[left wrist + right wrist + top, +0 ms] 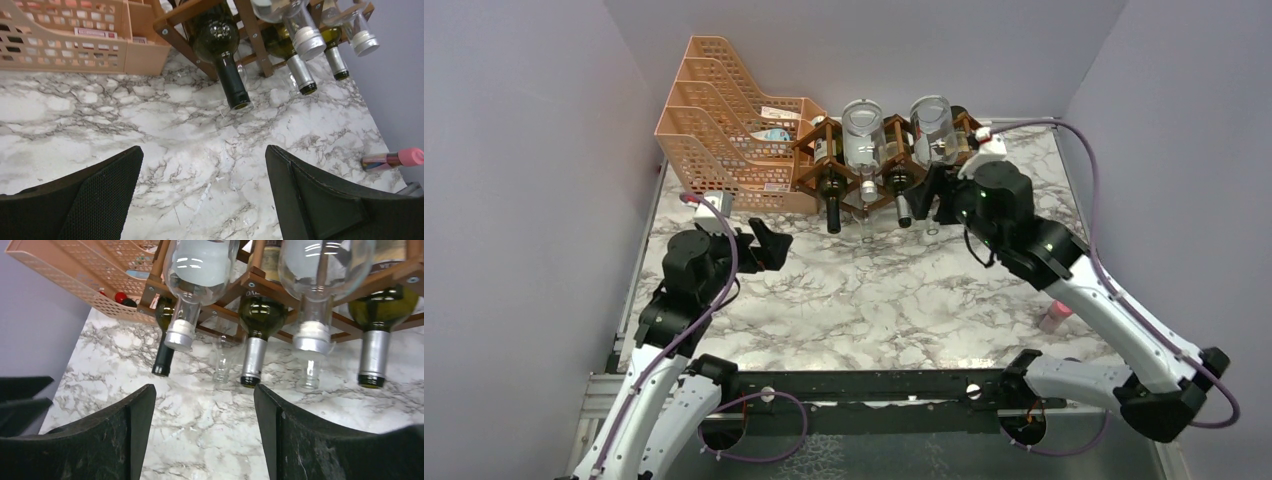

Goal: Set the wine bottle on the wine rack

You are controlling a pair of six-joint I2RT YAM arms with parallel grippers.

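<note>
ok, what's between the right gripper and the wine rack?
Only bare marble table, seen in the right wrist view. The right gripper is open and empty; bottle necks stick out of the wine rack toward it.

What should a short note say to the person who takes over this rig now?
Left gripper: open, empty, above the table.
Right gripper: open, empty, close in front of the rack.
Bottles: all those in view lie in the rack, necks toward the arms; none is on the table.
Done: the bottle seems to be placed.
Left: draw the right arm back and check that the bottles sit firm.
</note>
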